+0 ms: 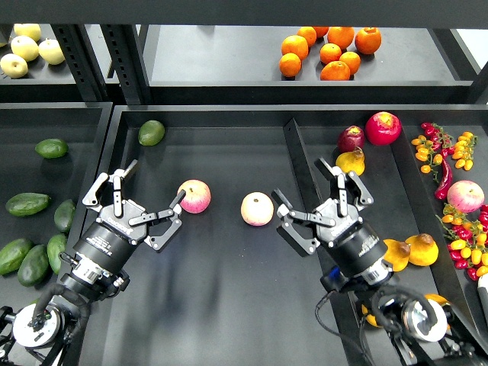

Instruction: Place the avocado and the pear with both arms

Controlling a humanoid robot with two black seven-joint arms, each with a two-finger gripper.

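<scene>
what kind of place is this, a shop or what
Probably a mock grocery produce display: dark metal shelving with shallow black trays, fruit sorted by kind, oranges on the upper shelf, avocados at left, chillies at right.

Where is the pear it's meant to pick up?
In the head view, the pear lies in the right tray, touching a dark red apple, just beyond the right gripper.

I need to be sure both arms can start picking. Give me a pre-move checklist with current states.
1. Left gripper open and empty: ok.
2. Right gripper open and empty: ok.
3. Avocado visible and unobstructed in the left bin: ok.
4. Pear visible: ok, but it touches the dark red apple, so a clean grasp: cannot tell.
5. Middle tray has bare space for placing, beside its two pink-yellow apples: ok.
</scene>
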